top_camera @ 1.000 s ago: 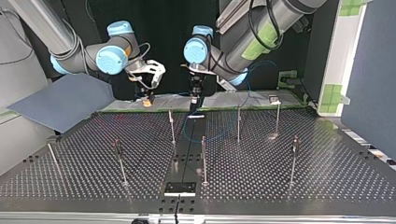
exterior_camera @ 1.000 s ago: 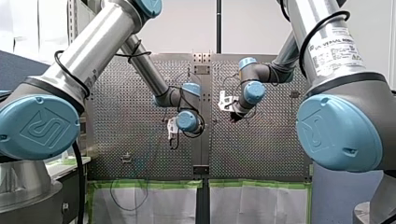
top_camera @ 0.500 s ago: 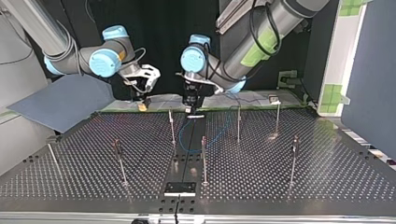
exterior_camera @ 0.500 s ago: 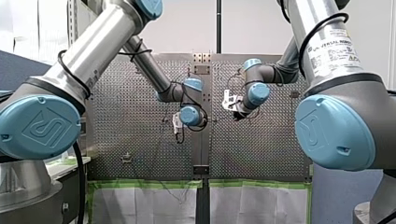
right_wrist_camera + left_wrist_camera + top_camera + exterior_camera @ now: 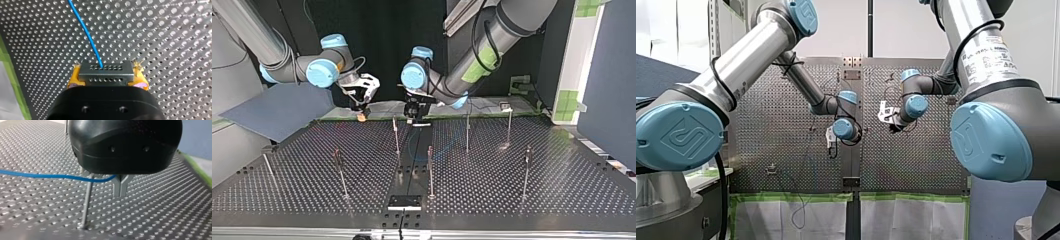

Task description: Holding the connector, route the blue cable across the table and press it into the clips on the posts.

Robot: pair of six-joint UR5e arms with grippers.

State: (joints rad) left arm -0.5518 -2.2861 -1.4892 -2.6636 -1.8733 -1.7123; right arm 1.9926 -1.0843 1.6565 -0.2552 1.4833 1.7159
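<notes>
Though faint, "UNIVERSAL ROBOTS" label point(image 5: 988, 55) on my right arm point(image 5: 956, 15).

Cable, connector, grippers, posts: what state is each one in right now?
Right gripper: jaws shut on connector.
Left gripper: jaws shut on cable.
Connector: held, cable plugged into it.
Cable: crosses a post beside left gripper; clipped or not, cannot tell.
Posts: upright.
</notes>
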